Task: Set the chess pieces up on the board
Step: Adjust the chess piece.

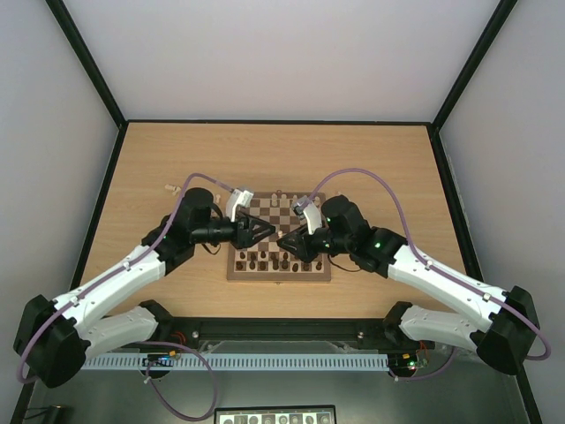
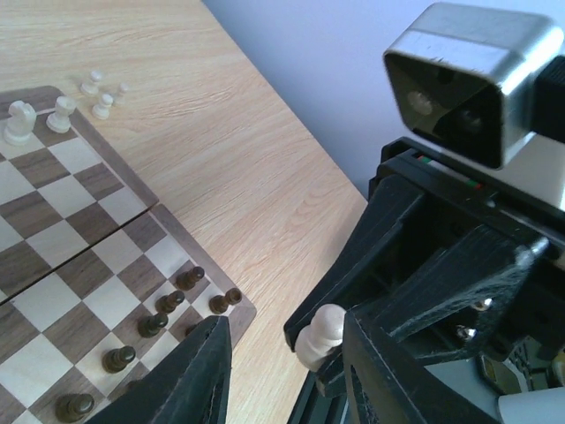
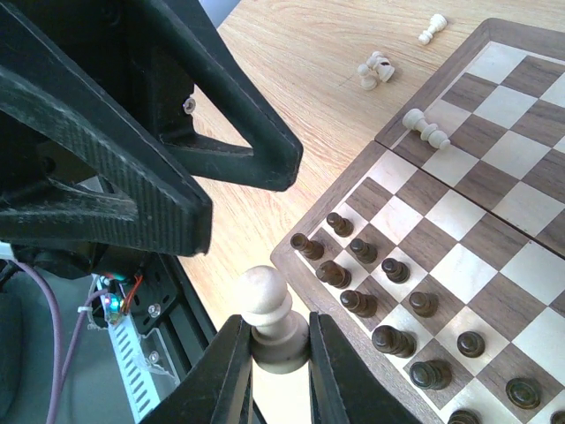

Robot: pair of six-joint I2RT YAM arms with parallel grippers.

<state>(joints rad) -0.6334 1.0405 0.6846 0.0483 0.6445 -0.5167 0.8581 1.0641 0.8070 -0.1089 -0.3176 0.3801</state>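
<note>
My right gripper is shut on the base of a pale cream pawn, held tilted well over above the board. My left gripper is open; the same pawn hangs between its fingers, close to the right one. From above, both grippers, left and right, meet over the board. Several pale pieces stand on the board's far row. One pale piece lies on its side on the board. Others lie on the table beside it.
Dark brown chessmen fill the two near rows of the board. Loose pale pieces lie on the table left of the board. The wooden table ends at black frame rails by the arm bases.
</note>
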